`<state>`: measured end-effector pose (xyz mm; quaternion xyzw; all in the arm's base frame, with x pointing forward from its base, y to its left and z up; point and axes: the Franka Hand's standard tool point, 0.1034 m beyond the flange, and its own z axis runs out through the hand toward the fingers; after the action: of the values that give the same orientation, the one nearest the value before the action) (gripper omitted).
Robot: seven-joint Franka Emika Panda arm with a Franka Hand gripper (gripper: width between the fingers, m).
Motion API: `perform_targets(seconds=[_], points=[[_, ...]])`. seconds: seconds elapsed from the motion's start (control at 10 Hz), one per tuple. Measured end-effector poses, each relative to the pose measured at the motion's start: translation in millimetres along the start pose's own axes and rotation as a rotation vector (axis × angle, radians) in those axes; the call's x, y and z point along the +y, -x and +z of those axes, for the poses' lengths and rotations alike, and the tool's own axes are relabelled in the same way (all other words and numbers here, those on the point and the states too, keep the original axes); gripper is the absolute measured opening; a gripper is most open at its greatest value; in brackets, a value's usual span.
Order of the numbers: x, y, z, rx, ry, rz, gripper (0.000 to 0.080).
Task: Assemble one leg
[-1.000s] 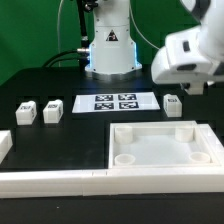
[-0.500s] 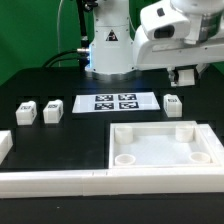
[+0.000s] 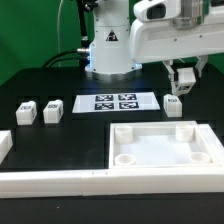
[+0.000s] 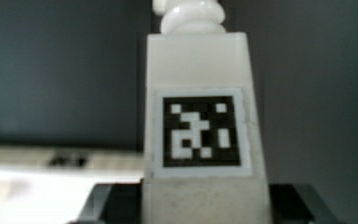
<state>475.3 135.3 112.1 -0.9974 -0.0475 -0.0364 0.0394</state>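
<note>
Plainly, the side of the leg facing the wrist camera carries 1 black-and-white square marker tag.

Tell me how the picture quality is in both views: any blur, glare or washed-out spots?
Exterior view: evenly lit and fairly sharp, though the white tray looks washed out against the black table. Wrist view: soft overall; the leg fills much of the frame, its tag readable but fuzzy-edged, and the background is dark and out of focus.
</note>
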Motion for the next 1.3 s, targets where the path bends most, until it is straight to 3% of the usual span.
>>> perform_targets(seconds=[0.3, 0.4, 0.8, 0.9, 1.3], points=[[-16.6, -36.1, -21.3, 0.266, -0.03, -0.022, 0.0294], [-14.7, -39.4, -24.9, 0.342, -0.03, -0.049, 0.0294], [47.0, -80.3, -38.5, 0.389, 0.045, -0.196, 0.0294], [58.5, -94.8, -42.4, 0.399, 0.054, -0.199, 0.0294], [62.7, -101.9, -41.5, 0.465, 0.065, -0.2, 0.0294]])
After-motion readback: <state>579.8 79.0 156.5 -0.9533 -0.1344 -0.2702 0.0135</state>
